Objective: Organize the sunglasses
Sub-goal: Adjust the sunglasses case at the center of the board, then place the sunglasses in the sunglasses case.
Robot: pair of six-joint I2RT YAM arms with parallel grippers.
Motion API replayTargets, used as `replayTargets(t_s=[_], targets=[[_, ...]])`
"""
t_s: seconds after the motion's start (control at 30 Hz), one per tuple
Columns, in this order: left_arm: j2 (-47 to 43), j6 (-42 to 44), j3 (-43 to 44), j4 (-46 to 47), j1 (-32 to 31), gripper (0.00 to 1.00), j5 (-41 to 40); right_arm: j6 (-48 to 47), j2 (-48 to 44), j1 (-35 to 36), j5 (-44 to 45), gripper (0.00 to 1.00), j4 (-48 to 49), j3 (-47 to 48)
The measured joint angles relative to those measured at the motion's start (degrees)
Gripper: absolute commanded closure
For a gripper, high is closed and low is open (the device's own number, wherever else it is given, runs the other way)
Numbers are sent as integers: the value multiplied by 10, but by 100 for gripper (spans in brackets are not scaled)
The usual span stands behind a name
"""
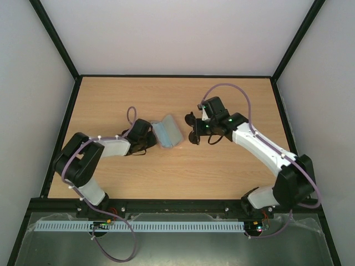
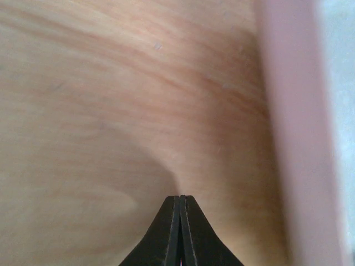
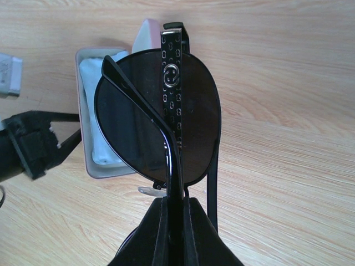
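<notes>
The sunglasses (image 3: 150, 122), with dark oval lenses and thin black arms folded across them, hang upright above the table. My right gripper (image 3: 176, 200) is shut on their frame at the bridge. From above, the sunglasses (image 1: 193, 137) and the right gripper (image 1: 198, 128) are just right of the open pinkish case (image 1: 168, 132). My left gripper (image 2: 182, 197) is shut on nothing, its tip close to the wood. The case wall (image 2: 288, 138) stands to its right. From above, the left gripper (image 1: 145, 141) sits against the case's left side.
A light blue cloth (image 3: 97, 105) lies inside the case (image 3: 83, 94), whose lid (image 3: 147, 27) stands open to its right. The black left gripper (image 3: 33, 147) shows at the left of the right wrist view. Black frame rails (image 1: 66, 122) border the wooden table (image 1: 177, 177).
</notes>
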Motion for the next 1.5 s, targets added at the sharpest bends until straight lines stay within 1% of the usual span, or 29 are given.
replayTargets(t_s=[0.1, 0.13, 0.17, 0.23, 0.3, 0.4, 0.43, 0.47, 0.5, 0.67, 0.77, 0.83, 1.13, 1.37, 1.5], targets=[[-46, 0, -23, -32, 0, 97, -2, 2, 40, 1, -16, 99, 17, 7], [-65, 0, -28, -43, 0, 97, -3, 2, 51, 2, -19, 99, 21, 10], [-82, 0, -31, -53, 0, 94, -5, 2, 61, 4, -21, 99, 22, 15], [-125, -1, -33, -76, 0, 84, -10, 2, 72, 6, -23, 99, 24, 27], [-165, -3, -31, -89, 0, 65, -12, 2, 78, 9, -23, 99, 24, 46], [-194, -4, -12, -111, 0, 46, -11, 1, 81, 12, -22, 99, 31, 67], [-194, -5, -1, -116, 0, 43, -8, 1, 81, 13, -22, 99, 33, 72], [-191, -5, 12, -120, 0, 43, -5, 1, 81, 13, -22, 98, 35, 74], [-187, -5, 24, -123, 0, 44, -1, 1, 81, 13, -21, 99, 36, 75], [-140, -7, 65, -104, 0, 66, 22, 2, 82, 13, -20, 99, 36, 75], [-106, -8, 66, -99, 2, 73, 29, 2, 84, 13, -21, 99, 36, 77], [-88, -9, 66, -97, 4, 76, 30, 2, 85, 13, -21, 99, 36, 77], [-56, -2, 66, -85, 22, 79, 29, 2, 93, 13, -27, 99, 37, 77], [-35, 7, 61, -74, 31, 80, 28, 2, 126, 17, -36, 99, 36, 83], [-23, 10, 52, -65, 36, 80, 28, 0, 146, 27, -36, 99, 36, 104]])
